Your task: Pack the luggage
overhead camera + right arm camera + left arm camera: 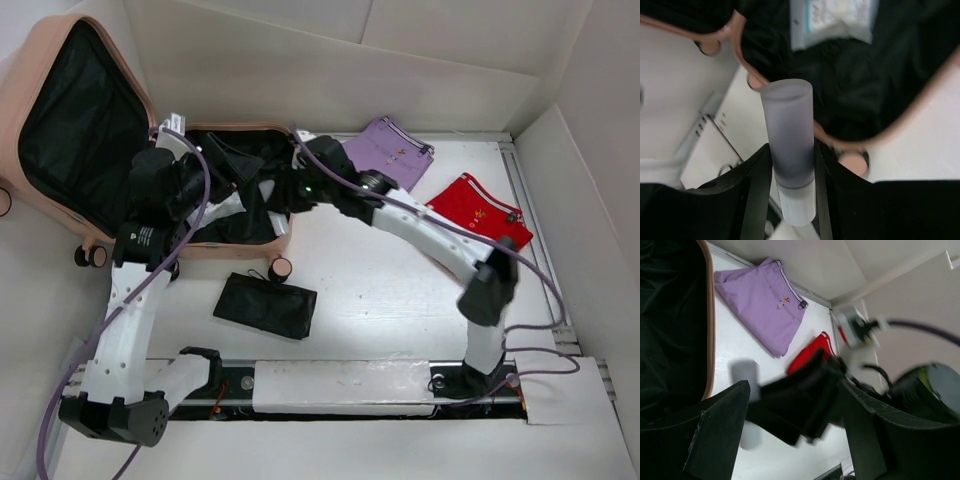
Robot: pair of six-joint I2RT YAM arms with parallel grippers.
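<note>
**Luggage: open, on the far-left part of the table**

The luggage [80, 130] is a large peach-pink hard-shell suitcase with rounded corners and black fabric lining. It lies fully open. The lid [60, 95] is raised and tilted back toward the far-left corner, with its lined inside facing the overhead camera. The lower shell [235, 245] rests flat on the table, its cavity facing up and its black lining loose and rumpled. The pink rim [742, 60] runs around the opening. Small black-and-pink caster wheels [281, 268] project from the near edge, one at the right corner and a pair at the left.
</note>
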